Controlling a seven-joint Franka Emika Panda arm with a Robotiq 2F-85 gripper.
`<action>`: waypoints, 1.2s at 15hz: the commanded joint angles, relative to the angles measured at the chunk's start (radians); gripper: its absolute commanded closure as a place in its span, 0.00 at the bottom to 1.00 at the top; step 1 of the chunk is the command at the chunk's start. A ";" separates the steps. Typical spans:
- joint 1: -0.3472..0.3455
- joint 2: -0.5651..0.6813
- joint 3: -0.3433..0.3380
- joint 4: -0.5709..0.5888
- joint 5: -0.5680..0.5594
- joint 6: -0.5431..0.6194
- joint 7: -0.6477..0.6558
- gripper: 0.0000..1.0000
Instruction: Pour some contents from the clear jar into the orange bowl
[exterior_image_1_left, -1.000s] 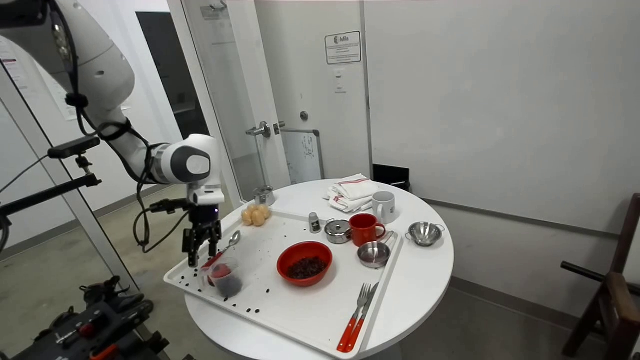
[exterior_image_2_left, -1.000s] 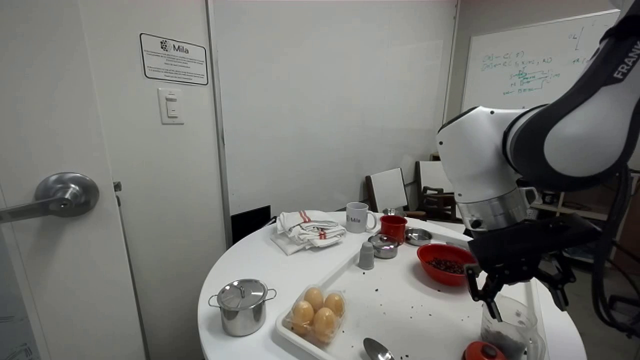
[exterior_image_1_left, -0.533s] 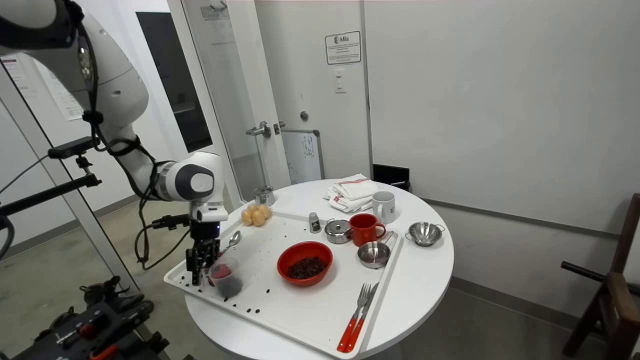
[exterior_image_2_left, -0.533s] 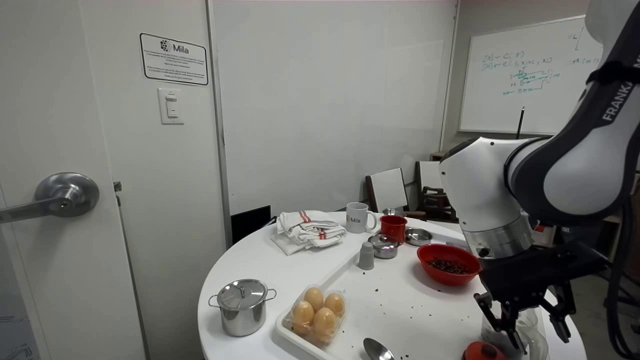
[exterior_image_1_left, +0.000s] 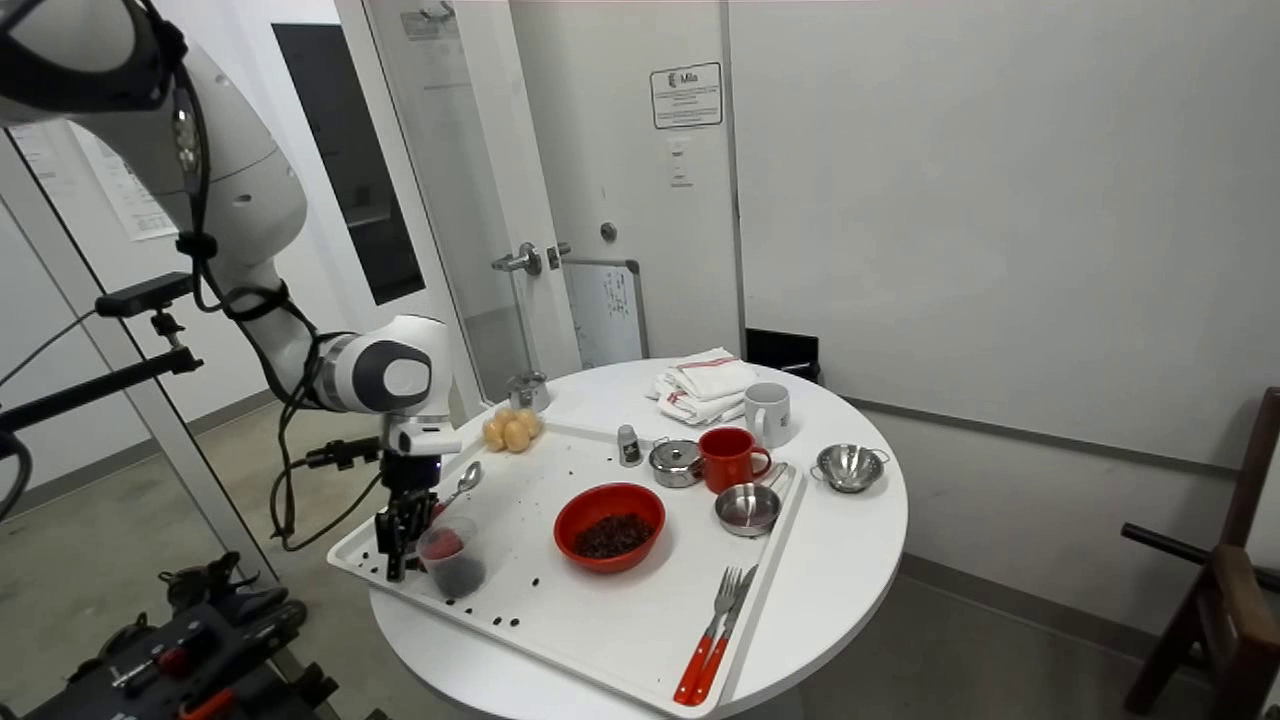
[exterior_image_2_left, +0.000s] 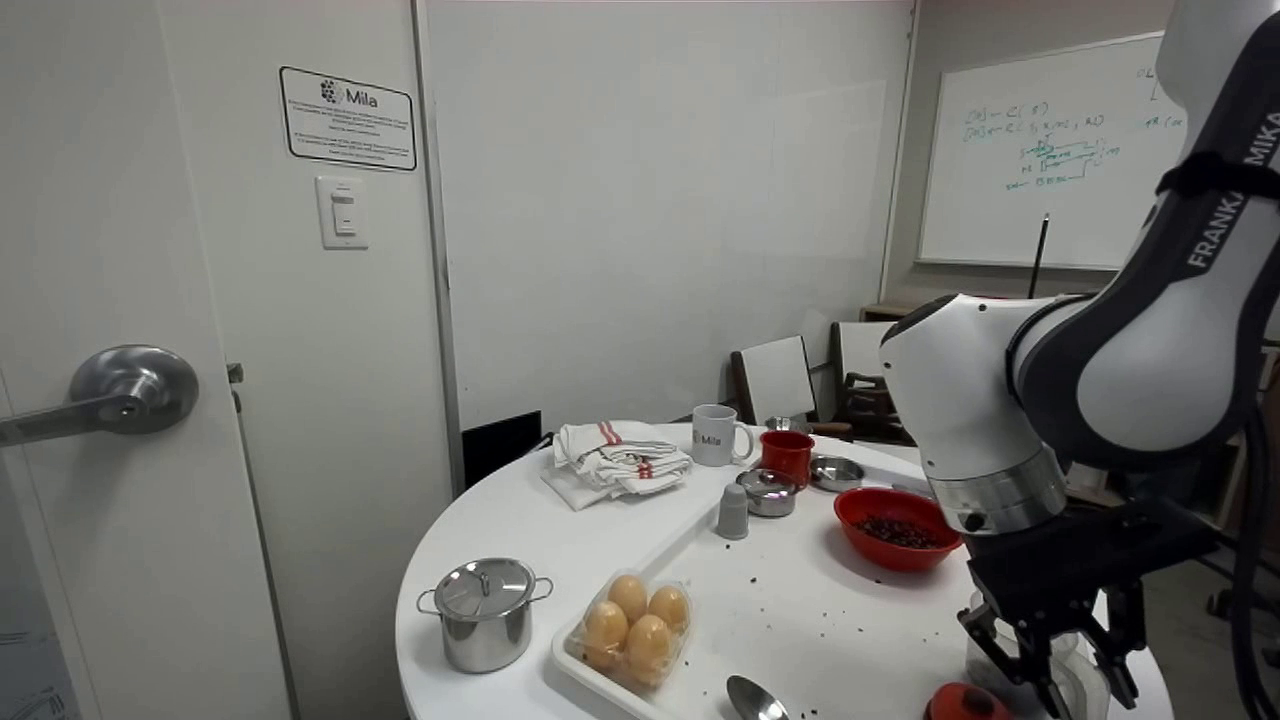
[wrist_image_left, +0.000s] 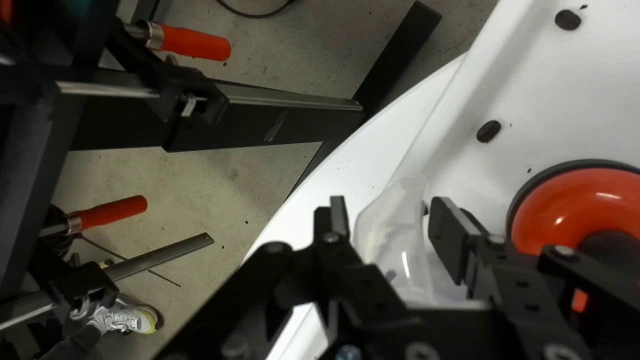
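The clear jar (exterior_image_1_left: 455, 565), see-through with dark contents, stands upright near the tray's corner in both exterior views. In the wrist view its clear handle (wrist_image_left: 395, 235) lies between the two fingers of my gripper (wrist_image_left: 391, 215). A strip of white shows between the handle and the right-hand finger (wrist_image_left: 452, 240); the left-hand one is close beside the handle, and I cannot tell if they touch. The jaws stand part-way apart. The orange bowl (exterior_image_1_left: 610, 564), holding dark beans, sits mid-tray. My gripper hides part of the jar in an exterior view (exterior_image_2_left: 985, 665).
A red-orange domed thing with a dark rim (wrist_image_left: 575, 210) lies right beside my gripper. On the tray (exterior_image_1_left: 590, 655) are a spoon (exterior_image_1_left: 468, 478), eggs (exterior_image_2_left: 640, 630), a red cup (exterior_image_1_left: 728, 460), a silver bowl (exterior_image_1_left: 748, 512), a fork (exterior_image_1_left: 710, 630) and scattered beans.
My gripper has come down beside the jar, to its handle. The jaws have drawn closer together. Jar and bowl stay in place.
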 joint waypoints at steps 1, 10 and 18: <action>-0.012 0.009 -0.004 0.010 0.042 0.005 -0.069 0.20; -0.030 0.003 -0.004 0.005 0.089 0.016 -0.160 0.74; -0.038 -0.004 -0.002 0.027 0.125 -0.010 -0.223 0.88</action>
